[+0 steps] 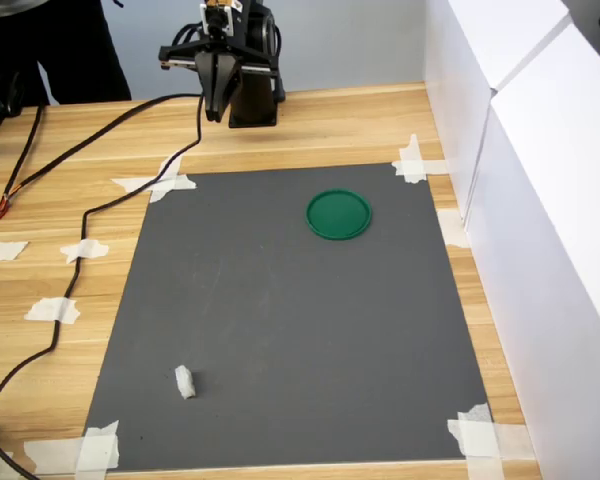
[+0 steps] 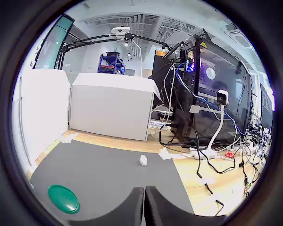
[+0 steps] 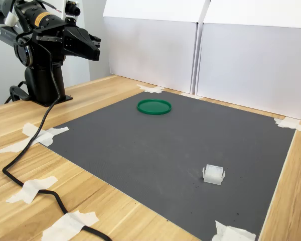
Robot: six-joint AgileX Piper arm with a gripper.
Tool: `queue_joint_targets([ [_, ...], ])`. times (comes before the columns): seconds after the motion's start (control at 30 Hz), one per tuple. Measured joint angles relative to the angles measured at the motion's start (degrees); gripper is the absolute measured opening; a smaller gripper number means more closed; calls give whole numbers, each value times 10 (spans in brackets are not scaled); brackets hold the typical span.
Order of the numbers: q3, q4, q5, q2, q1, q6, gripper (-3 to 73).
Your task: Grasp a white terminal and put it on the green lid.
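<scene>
While the arm sits folded back over its black base at the upper left of both exterior views, the gripper [image 1: 216, 108] hangs above the bare wooden table [image 1: 360, 125], off the mat, with its two dark fingers pressed together and nothing between them. In the wrist view the same fingertips [image 2: 132, 207] meet along a thin seam at the lower middle of the frame.

The grey mat [image 1: 300, 330] is taped to the table at its corners with white tape. The green lid [image 1: 339, 214] lies flat on the mat in the upper right part of the first exterior view, near the mat's far edge; in the second exterior view it sits at centre left [image 3: 154, 106], in front of the white panels [image 3: 241, 65]. The white terminal [image 1: 184, 381] rests on the mat in the lower left of the first exterior view, well apart from the lid and from the gripper. The second exterior view shows it at lower right [image 3: 213, 174], a small translucent-white block. In the wrist view it appears just below centre, near the mat's far edge.

A black cable [image 1: 90, 210] trails across the table along the mat's left side in the first exterior view.
</scene>
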Motion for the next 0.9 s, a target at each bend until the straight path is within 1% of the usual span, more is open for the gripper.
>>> queue_joint_targets([
  [0.2, 0, 2, 0, 0, 0, 3, -16],
  [0.4, 0, 28, 0, 0, 0, 24, -16],
  [0.67, -4, 30, 3, 12, 0, 27, -16],
  [0.8, -57, 31, 45, 68, 0, 28, -16],
  [0.9, -119, 30, 94, 126, 0, 28, -16],
])
